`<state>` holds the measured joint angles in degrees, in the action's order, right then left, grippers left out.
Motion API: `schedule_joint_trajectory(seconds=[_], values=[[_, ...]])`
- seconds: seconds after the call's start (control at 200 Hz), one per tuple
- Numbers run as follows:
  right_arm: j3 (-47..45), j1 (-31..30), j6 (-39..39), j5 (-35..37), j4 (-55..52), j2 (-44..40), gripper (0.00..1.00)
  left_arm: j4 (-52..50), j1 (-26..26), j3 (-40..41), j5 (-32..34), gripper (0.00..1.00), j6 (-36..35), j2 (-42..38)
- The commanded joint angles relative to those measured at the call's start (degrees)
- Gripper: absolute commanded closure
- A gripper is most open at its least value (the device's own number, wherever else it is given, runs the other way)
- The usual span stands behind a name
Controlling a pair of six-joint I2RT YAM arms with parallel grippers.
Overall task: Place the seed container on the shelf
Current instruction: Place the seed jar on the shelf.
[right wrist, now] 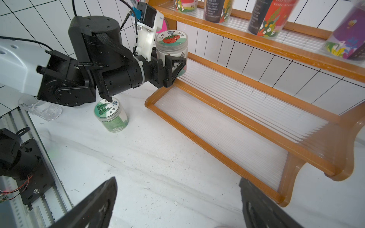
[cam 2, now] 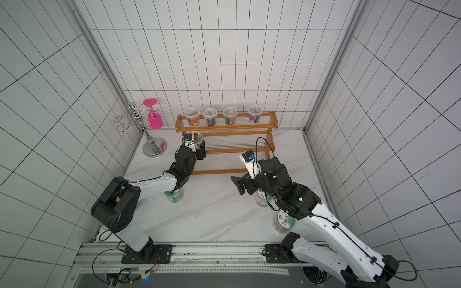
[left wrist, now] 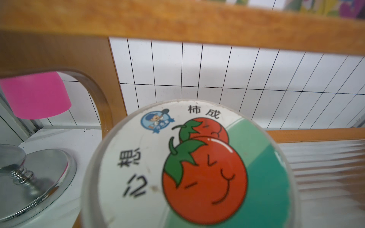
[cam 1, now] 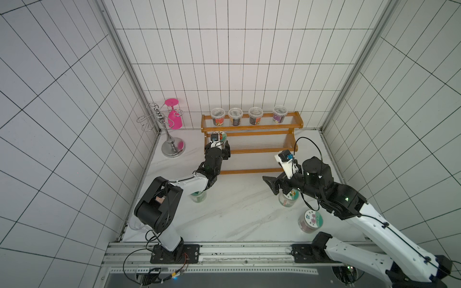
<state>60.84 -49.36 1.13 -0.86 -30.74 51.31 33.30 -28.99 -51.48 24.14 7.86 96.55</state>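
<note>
Clock is laid over the table from above, 12 at the back wall. The shelf (cam 1: 252, 127) stands at 12 against that wall. It has three steps, a wood frame and clear ribbed boards.

The tomato jar (right wrist: 171, 45) is at about 11. It is upright over the left end of the middle step, just beside the shelf's side panel. The left gripper (right wrist: 167, 59) reaches in from the jar's 6 and pinches the clear wall below the lid. One finger (right wrist: 176, 65) presses the side toward 3, and the other is hidden behind the jar. So the jar sits between the fingers with its lid above them, facing up. The jar's bottom is right at the ribbed board, but I cannot tell whether it rests there or hangs just over it.

The right gripper (cam 1: 270, 185) is near the table's middle, a bit toward 3, in front of the bottom step. Its fingers are spread wide with nothing between them, above the tabletop and well apart from the tomato jar.

A row of four tubs (cam 1: 235, 116) stands on the top step. There are three loose jars on the table:
- The leaf jar (right wrist: 110, 114) is at 9 under the left arm.
- Another jar (cam 1: 288, 200) is at 3, partly under the right arm.
- The flower jar (cam 1: 310, 220) is at 4.

The wire stand (cam 1: 172, 147) is at 10, with a pink glass (cam 1: 174, 119) hanging upside down on it.
</note>
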Motion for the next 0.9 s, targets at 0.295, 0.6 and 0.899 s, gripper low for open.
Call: schedule_joint_trajectory(seconds=[0.295,0.6,0.899], values=[[-2.1,1.4,0.5,-0.3,0.9,-0.8,0.01,-0.7,1.7,-4.6,-1.0,0.50,-1.0,3.8],[-2.3,2.0,0.5,-0.5,0.3,-1.4,0.01,-1.8,1.1,-4.1,-0.7,0.12,-1.1,2.3],[-2.1,2.3,0.8,-0.8,-0.5,-1.8,0.01,-2.7,0.2,-2.0,1.2,0.01,-1.4,-1.6]])
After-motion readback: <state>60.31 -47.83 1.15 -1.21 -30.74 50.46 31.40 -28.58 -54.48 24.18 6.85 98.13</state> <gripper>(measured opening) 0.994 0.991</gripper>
